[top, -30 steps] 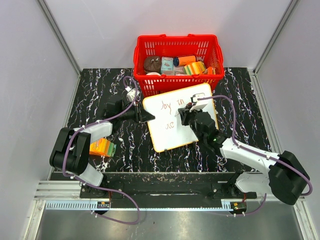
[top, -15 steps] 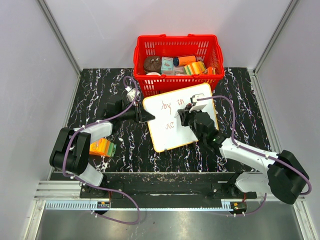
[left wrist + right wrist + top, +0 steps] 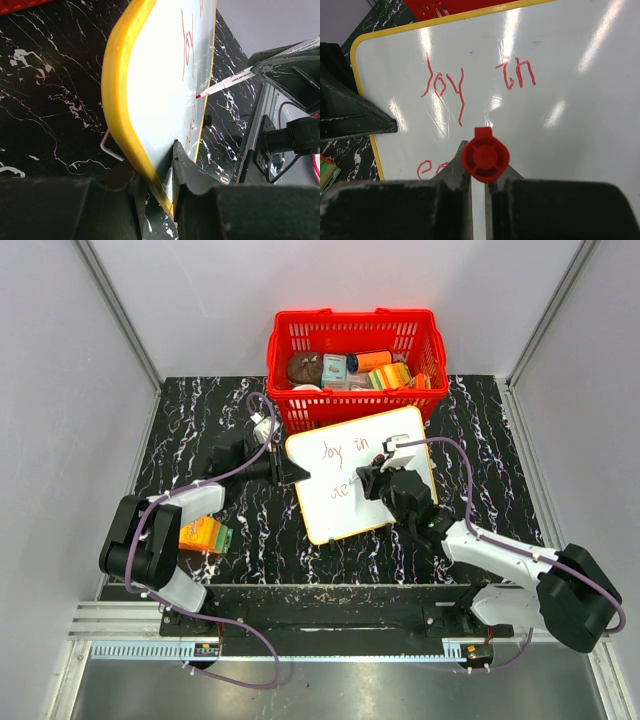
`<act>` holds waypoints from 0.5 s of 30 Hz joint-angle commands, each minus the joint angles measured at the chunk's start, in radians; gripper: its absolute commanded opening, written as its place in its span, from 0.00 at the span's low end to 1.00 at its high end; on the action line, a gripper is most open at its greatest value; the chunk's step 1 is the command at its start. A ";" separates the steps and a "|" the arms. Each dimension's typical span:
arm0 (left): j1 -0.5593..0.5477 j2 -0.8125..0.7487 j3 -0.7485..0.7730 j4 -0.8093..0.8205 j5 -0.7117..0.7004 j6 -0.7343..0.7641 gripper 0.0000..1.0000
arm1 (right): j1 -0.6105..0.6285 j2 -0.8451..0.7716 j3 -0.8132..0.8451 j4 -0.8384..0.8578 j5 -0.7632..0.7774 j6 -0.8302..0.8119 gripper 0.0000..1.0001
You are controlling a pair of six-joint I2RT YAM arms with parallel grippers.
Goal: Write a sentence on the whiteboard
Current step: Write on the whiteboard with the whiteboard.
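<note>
From above, the whiteboard (image 3: 335, 520) is propped at a slant in front of the red basket (image 3: 350, 316), left fingers (image 3: 293, 473) clamping its rim. Left wrist: the marker (image 3: 232, 80) tip is meeting the board; hard pressing could be shifting that thin hold. Right wrist: right fingers (image 3: 482, 172) are clamping the marker, risking smearing the unfinished sentence (image 3: 441, 86).

Left arm (image 3: 195, 500), right arm (image 3: 490, 545): white shells, black joints. Purple cable (image 3: 250, 400) behind left gripper (image 3: 300, 473). Fingers (image 3: 192, 180) black, scuffed.

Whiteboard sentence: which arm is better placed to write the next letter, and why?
Right. The right gripper holds the marker tip-down over the whiteboard; the left gripper is clamped on its yellow edge.
</note>
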 commanded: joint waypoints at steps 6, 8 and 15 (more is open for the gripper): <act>-0.027 0.033 -0.004 -0.069 -0.142 0.196 0.00 | -0.007 -0.036 -0.036 -0.027 -0.028 0.040 0.00; -0.027 0.034 -0.004 -0.069 -0.142 0.196 0.00 | -0.009 -0.038 -0.045 -0.030 -0.031 0.043 0.00; -0.027 0.034 -0.004 -0.072 -0.144 0.197 0.00 | -0.009 -0.047 -0.062 -0.039 -0.048 0.052 0.00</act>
